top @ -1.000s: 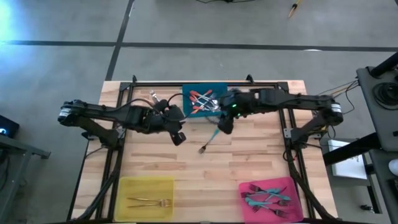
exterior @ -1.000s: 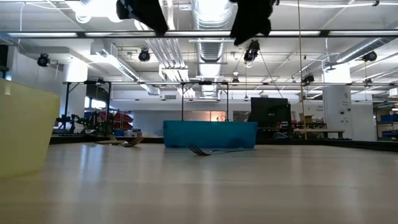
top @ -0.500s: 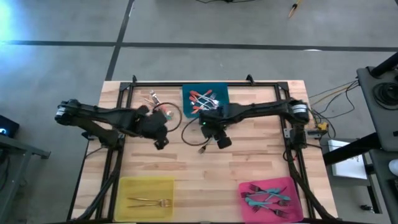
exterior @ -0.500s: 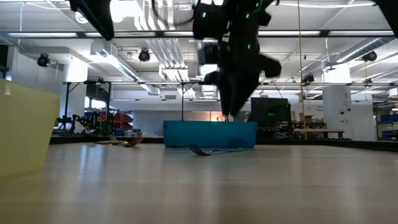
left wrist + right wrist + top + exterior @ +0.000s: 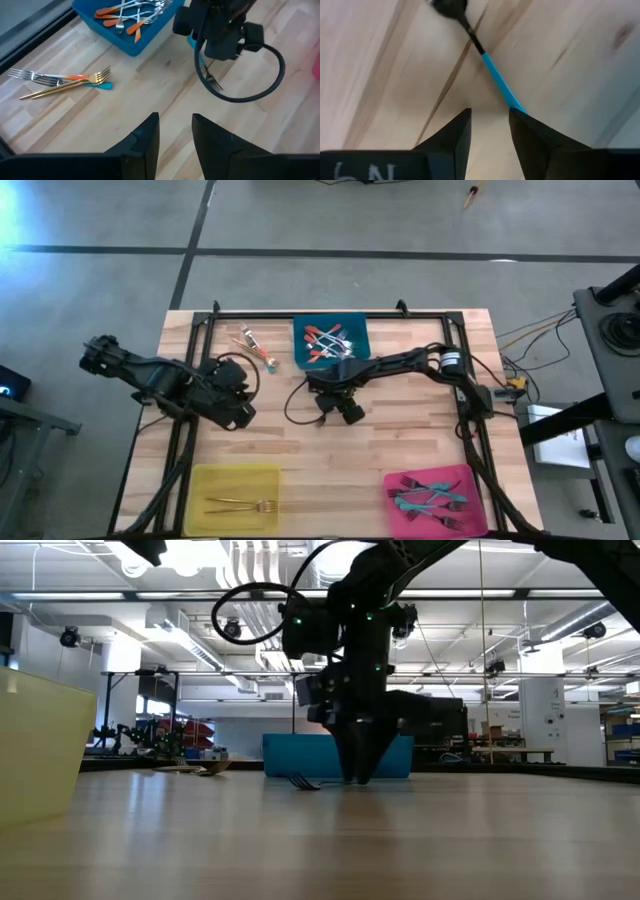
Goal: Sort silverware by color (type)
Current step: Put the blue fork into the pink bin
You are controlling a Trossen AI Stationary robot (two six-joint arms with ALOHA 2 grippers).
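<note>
The right gripper (image 5: 489,125) hangs low over a teal-handled fork (image 5: 495,80) lying just in front of the blue bin (image 5: 358,328), jaws spread beside the handle, likely to pinch it. The left gripper (image 5: 174,135), jaws parted and empty, waits farther left of that bin, near loose forks (image 5: 65,82).
</note>
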